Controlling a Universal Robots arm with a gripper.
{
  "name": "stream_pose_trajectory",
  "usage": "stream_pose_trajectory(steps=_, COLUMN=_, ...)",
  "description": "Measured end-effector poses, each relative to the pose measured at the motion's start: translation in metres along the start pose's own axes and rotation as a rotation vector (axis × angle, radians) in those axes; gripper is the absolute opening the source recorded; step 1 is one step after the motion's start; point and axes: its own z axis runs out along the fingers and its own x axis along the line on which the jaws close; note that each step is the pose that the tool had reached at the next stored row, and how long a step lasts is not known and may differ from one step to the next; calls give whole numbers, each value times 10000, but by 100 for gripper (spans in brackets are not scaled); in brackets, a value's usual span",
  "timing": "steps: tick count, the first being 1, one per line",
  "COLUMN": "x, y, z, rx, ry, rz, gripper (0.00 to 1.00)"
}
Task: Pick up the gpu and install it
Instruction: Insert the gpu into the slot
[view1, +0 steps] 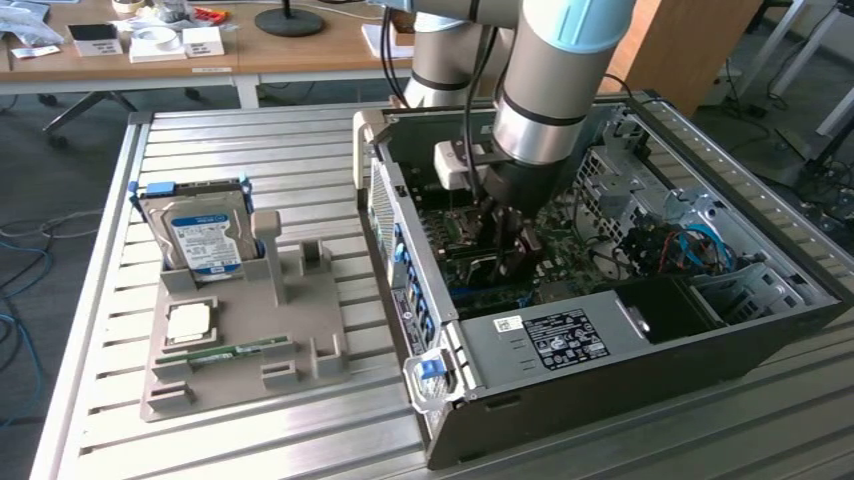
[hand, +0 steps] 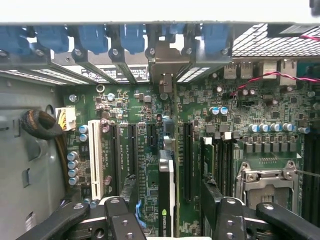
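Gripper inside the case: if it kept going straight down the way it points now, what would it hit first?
Most likely the gpu, standing on edge between the open gripper fingers. Past it lies the motherboard. How much gap remains is hard to judge.

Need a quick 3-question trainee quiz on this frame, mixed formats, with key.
1. True or false: the gripper is shut on the gpu.
2. Which part stands upright in the grey holder outside the computer case? A) hard drive B) gpu C) power supply
3. Fill in: the gpu stands edge-on, between the gripper's fingers, over the green ____.

Key: 1. False: the jaws are open, one finger on each side of the card. 2. A. 3. motherboard.
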Motion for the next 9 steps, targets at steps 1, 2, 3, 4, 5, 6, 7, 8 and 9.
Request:
stream_pose_trajectory(steps=1, x=0, y=0, z=-11, rx=0, ry=1, rz=0, gripper=63)
stream_pose_trajectory(steps=2, x=-1, y=0, z=-21, rx=0, ry=1, rz=0, gripper=63)
stream_pose_trajectory(steps=3, x=-1, y=0, z=-30, rx=-1, ry=1, rz=0, gripper=63)
stream_pose_trajectory(steps=4, x=-1, y=0, z=-38, rx=0, ry=1, rz=0, gripper=63)
stream_pose_trajectory(steps=5, x=-2, y=0, z=-47, rx=-1, ry=2, rz=0, gripper=63)
stream_pose_trajectory(steps=6, x=-2, y=-1, z=-55, rx=0, ry=2, rz=0, gripper=63)
stream_pose_trajectory(steps=7, x=-2, y=-1, z=-62, rx=-1, ry=3, rz=0, gripper=63)
stream_pose_trajectory(steps=8, x=-2, y=-1, z=-67, rx=0, ry=2, rz=0, gripper=63)
stream_pose_trajectory(steps=9, x=-3, y=-1, z=-72, rx=0, ry=2, rz=0, gripper=63)
